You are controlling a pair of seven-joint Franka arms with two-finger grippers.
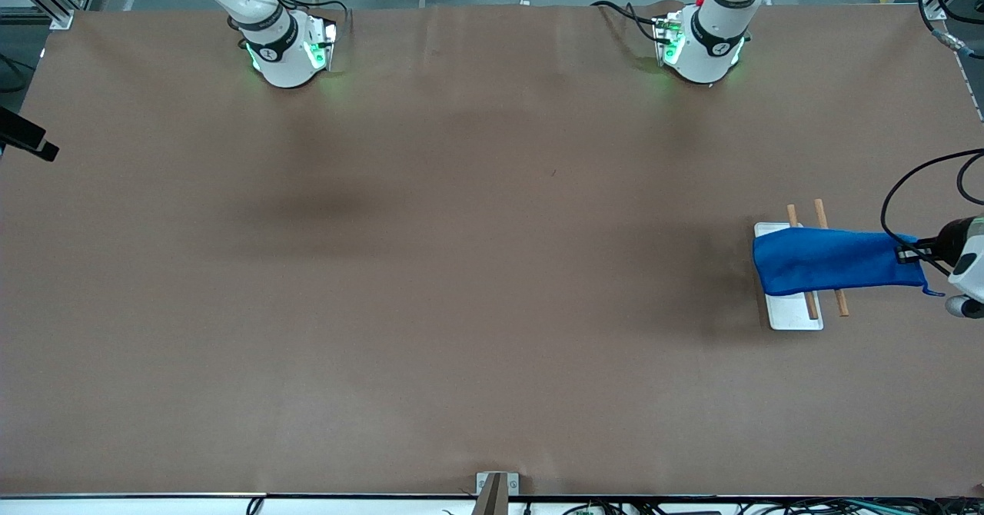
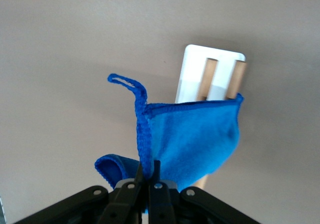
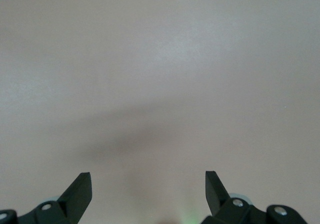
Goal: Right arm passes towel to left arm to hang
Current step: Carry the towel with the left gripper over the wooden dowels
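Blue towel (image 1: 834, 261) draped over rack (image 1: 796, 319), pinched by left hand (image 1: 911, 254); right hand (image 3: 148, 194) spread.

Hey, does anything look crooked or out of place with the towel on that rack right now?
Nothing stands out. The left gripper pinches one end of the towel, which drapes over the rack's two wooden rails; nothing looks damaged.

left gripper (image 1: 907, 254) gripping towel (image 1: 834, 261) over rack (image 1: 792, 317)
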